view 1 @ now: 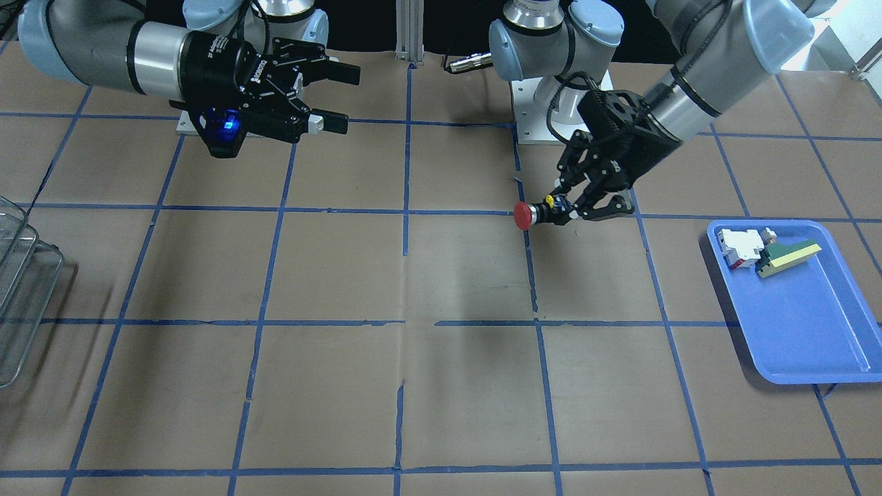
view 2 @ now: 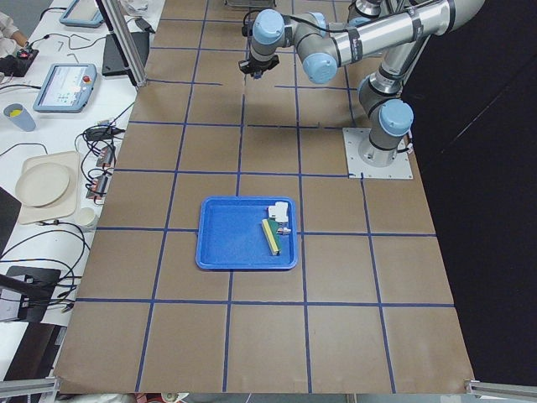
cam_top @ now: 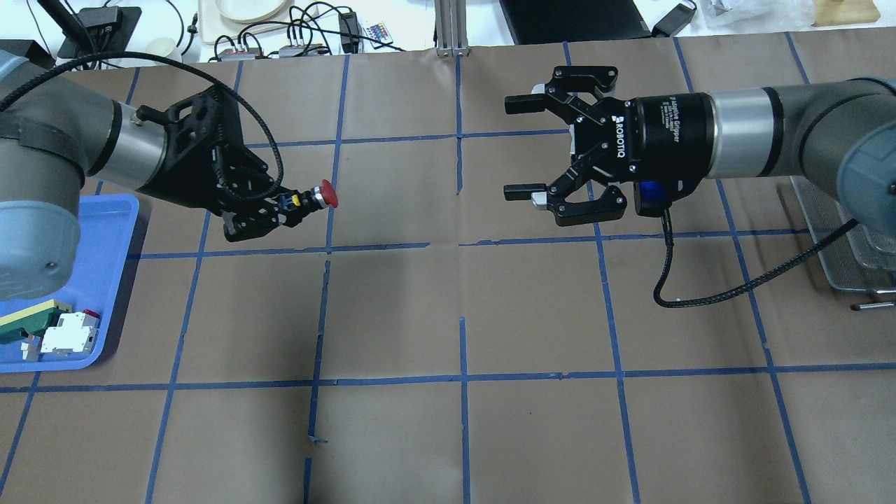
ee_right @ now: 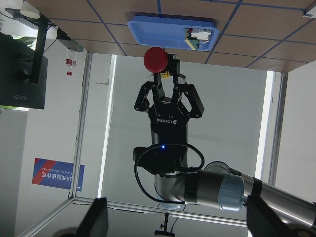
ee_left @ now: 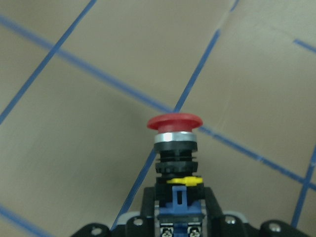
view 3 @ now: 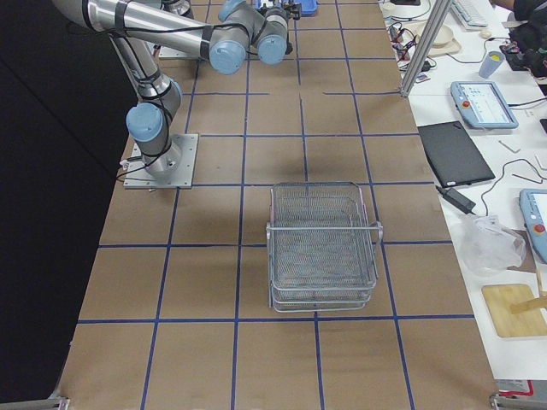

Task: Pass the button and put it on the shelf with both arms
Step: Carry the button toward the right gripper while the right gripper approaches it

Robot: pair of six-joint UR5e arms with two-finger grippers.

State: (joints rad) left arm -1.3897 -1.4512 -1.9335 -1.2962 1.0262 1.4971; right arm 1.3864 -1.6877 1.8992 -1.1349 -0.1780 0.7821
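The button point(cam_top: 318, 196), with a red cap, black body and yellow collar, is held by its rear end in my left gripper point(cam_top: 283, 206), which is shut on it. It hangs above the table with its cap pointing toward my right arm. It also shows in the front view point(view 1: 530, 215), the left wrist view point(ee_left: 174, 133) and the right wrist view point(ee_right: 154, 59). My right gripper point(cam_top: 518, 148) is open and empty, facing the button from more than a grid square away. The wire-mesh shelf point(view 3: 323, 248) stands on my right side of the table point(cam_top: 854, 245).
A blue tray point(view 1: 813, 331) sits on my left side. It holds a white-and-red blocky part point(view 1: 741, 246) and a green-and-yellow wedge point(view 1: 789, 256). Brown table with blue tape grid lies between the arms. A cable point(cam_top: 707, 294) hangs from my right wrist.
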